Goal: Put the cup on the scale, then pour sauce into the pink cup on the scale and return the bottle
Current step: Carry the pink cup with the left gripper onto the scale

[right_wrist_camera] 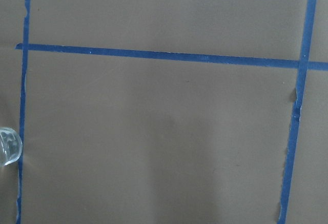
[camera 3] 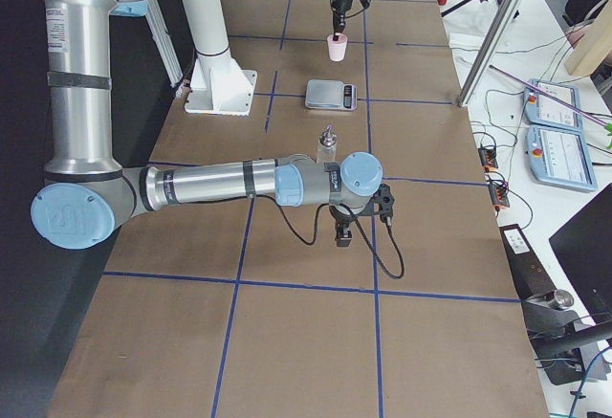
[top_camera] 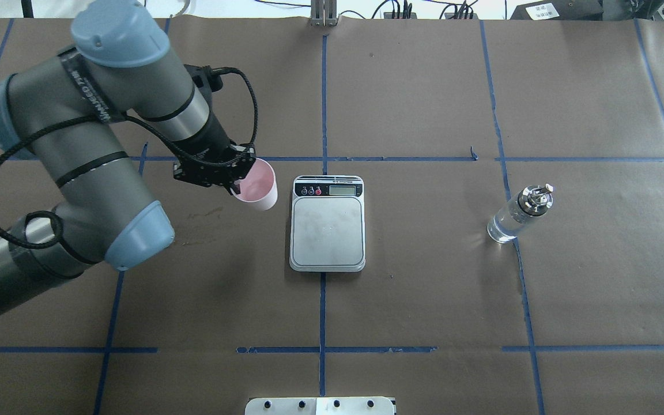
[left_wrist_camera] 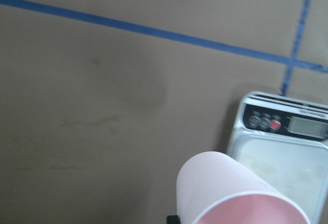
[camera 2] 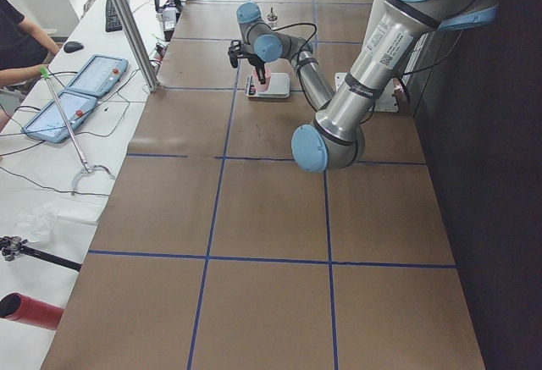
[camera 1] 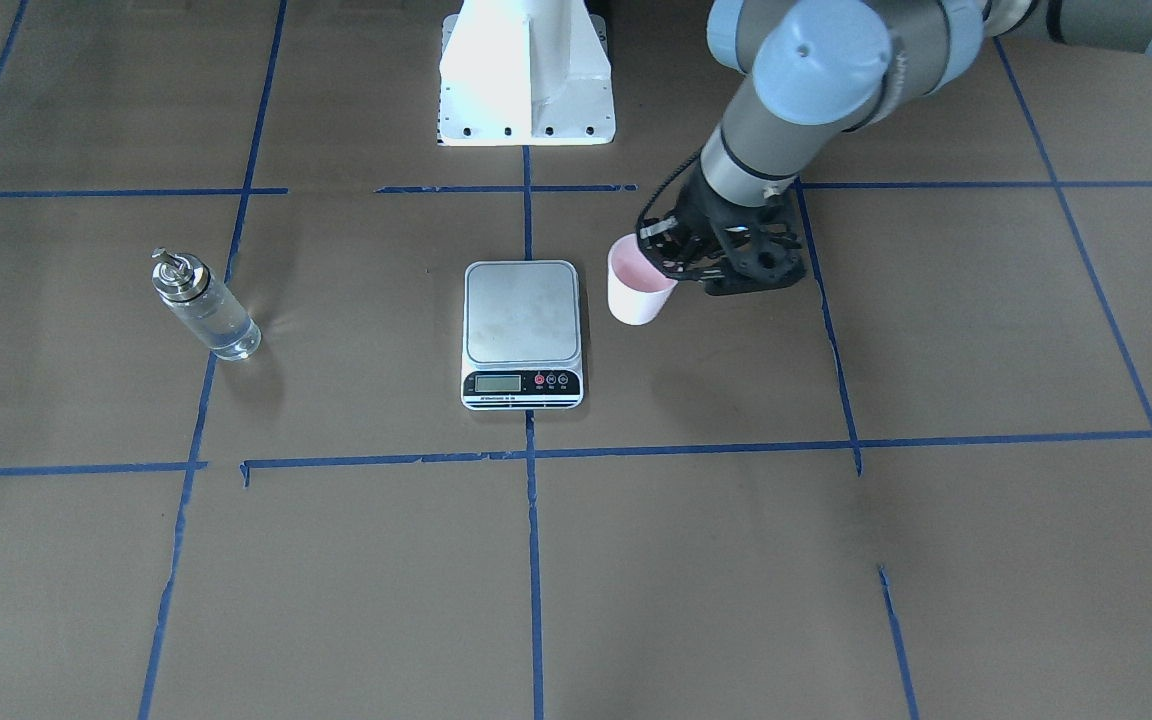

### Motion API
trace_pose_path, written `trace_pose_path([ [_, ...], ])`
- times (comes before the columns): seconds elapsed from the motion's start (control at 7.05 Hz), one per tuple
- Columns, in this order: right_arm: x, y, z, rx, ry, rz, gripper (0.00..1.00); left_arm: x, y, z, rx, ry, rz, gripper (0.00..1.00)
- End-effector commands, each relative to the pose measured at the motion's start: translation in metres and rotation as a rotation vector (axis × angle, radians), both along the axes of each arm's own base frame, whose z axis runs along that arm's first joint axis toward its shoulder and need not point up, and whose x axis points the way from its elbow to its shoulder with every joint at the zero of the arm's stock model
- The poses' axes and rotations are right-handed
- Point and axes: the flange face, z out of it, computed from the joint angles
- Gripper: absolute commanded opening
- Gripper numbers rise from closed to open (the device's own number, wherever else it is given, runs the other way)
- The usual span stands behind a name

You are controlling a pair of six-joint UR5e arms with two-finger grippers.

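We pinch the cup by its rim with our left gripper, fingers clamped on its wall, just beside the scale, ready for the platform. The bottle stands well apart. Of our right gripper we cannot tell whether the fingers are apart.

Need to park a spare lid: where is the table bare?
Bare paper lies between the scale and the bottle, and from the scale back to the robot's base. Crowded: the scale's other side, where the left gripper holds the cup.
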Motion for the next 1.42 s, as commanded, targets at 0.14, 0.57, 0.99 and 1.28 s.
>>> trace_pose_path([
  [0.14, -0.001, 0.000, -0.001, -0.007, -0.023, -0.002, 1.00, 0.089, 0.024, -0.030, 0.014, 0.035, 0.091, 0.00],
  [0.57, -0.001, 0.000, -0.001, -0.006, -0.025, -0.002, 1.00, 0.106, 0.019, -0.027, 0.010, 0.015, 0.076, 0.00],
  [0.99, -0.003, -0.004, -0.008, -0.001, -0.052, -0.004, 1.00, 0.107, 0.018, -0.027, 0.024, 0.033, 0.074, 0.00],
  [1.28, -0.003, -0.004, -0.007, -0.001, -0.050, -0.004, 1.00, 0.112, 0.014, -0.019, 0.032, 0.024, 0.064, 0.03],
])
